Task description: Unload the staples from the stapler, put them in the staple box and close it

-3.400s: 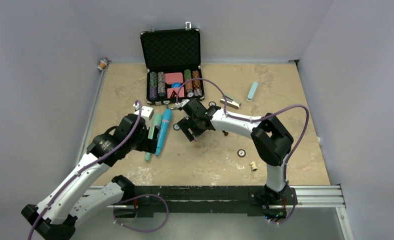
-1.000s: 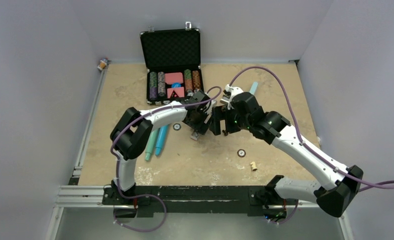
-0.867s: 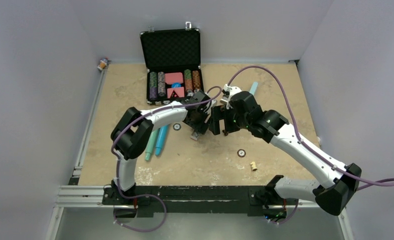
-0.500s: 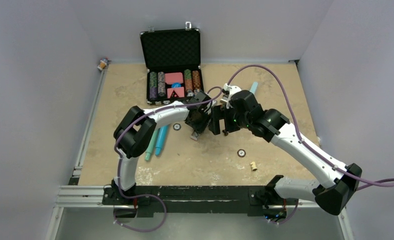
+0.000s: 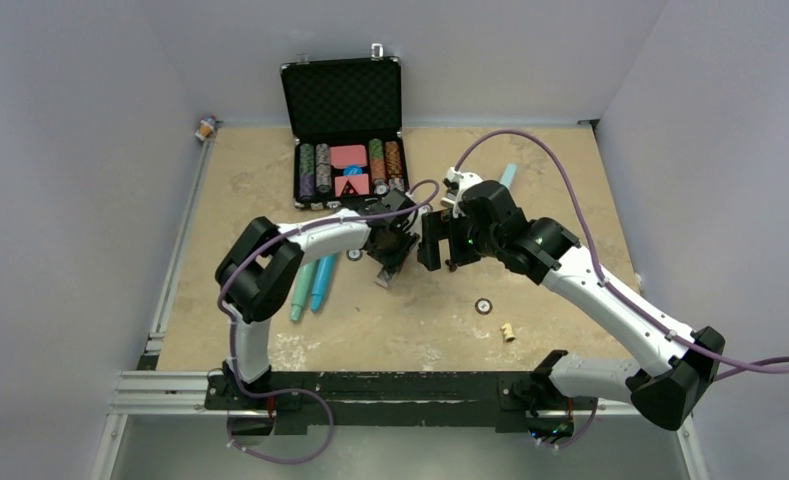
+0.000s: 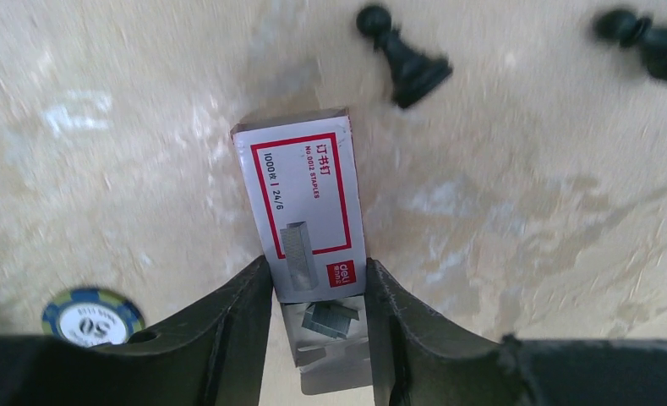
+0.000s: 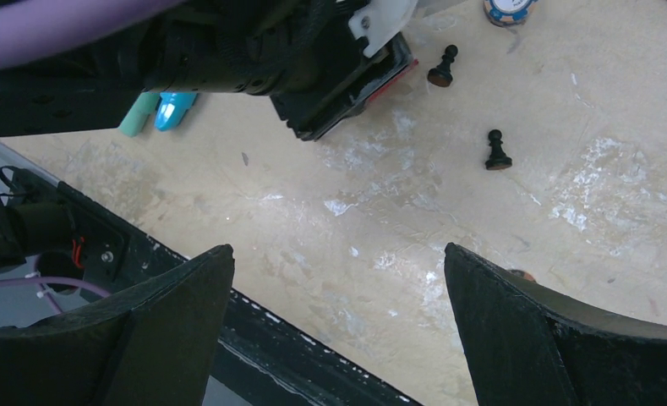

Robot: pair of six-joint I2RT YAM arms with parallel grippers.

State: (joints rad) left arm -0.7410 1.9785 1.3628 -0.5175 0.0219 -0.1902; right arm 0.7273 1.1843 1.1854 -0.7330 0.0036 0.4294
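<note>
**A:** Where does the staple box sit?

**B:** The staple box (image 6: 300, 211) lies flat on the table (image 5: 570, 180), white with a red border. Its inner tray is slid a little way out at the near end, and a loose clump of staples (image 6: 330, 317) shows in it. The stapler itself I can't make out in any view.

**A:** And the left gripper?

**B:** The left gripper (image 6: 316, 283) is at that near end, jaws narrow, with its fingers (image 6: 237, 330) against the box's two long sides, holding it.

**A:** What crowds the box?

**B:** A black pawn (image 6: 404, 52) lies just past the box's far corner, and a second pawn (image 6: 651, 38) is further out on the same side. A blue poker chip (image 6: 93, 315) (marked 50) lies beside the box's near end, on the side away from the pawns.

**A:** And the right gripper?

**B:** The right gripper (image 7: 338, 254) hovers near the box on the pawns' side, jaws wide with only bare table between them.

**A:** Anything further off?

**B:** An open poker case (image 5: 342, 130) sits well apart from the box. Two markers (image 5: 315, 275), one teal and one blue, lie beyond the chip.
</note>
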